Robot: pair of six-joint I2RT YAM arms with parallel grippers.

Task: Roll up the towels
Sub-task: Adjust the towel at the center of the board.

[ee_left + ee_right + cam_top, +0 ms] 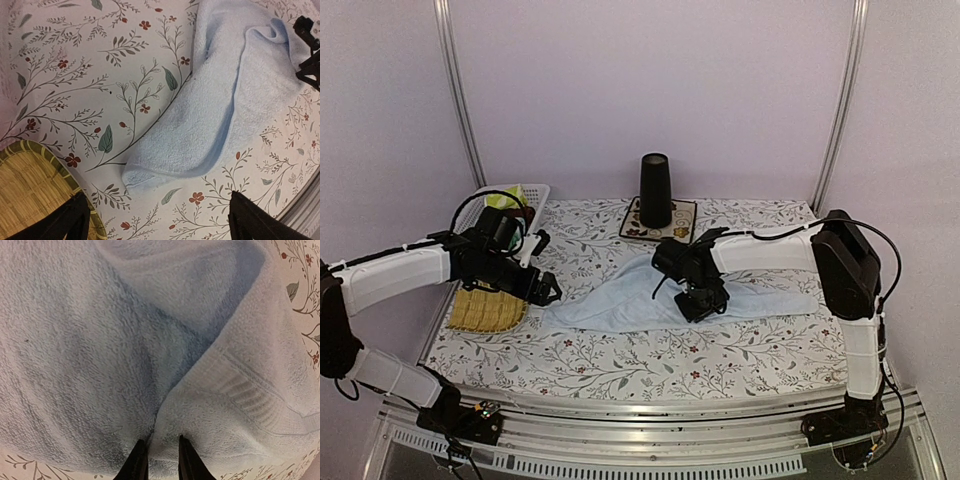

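The light blue towel (620, 300) lies spread and rumpled across the middle of the flowered tablecloth. My right gripper (700, 303) sits on its middle. In the right wrist view its jaws (159, 450) are closing on a raised fold of the towel (100, 340). My left gripper (548, 290) hovers open and empty over the cloth, just short of the towel's left corner (145, 175); its fingertips (75, 220) stand wide apart. A bit of yellow-green cloth (525, 190) shows in a white basket at the back left, mostly hidden by the left arm.
A woven straw tray (485, 312) lies at the left edge under the left gripper, and also shows in the left wrist view (25, 185). A black cup (655, 190) stands on a square flowered mat (632, 228) at the back centre. The white basket (542, 195) stands at the back left.
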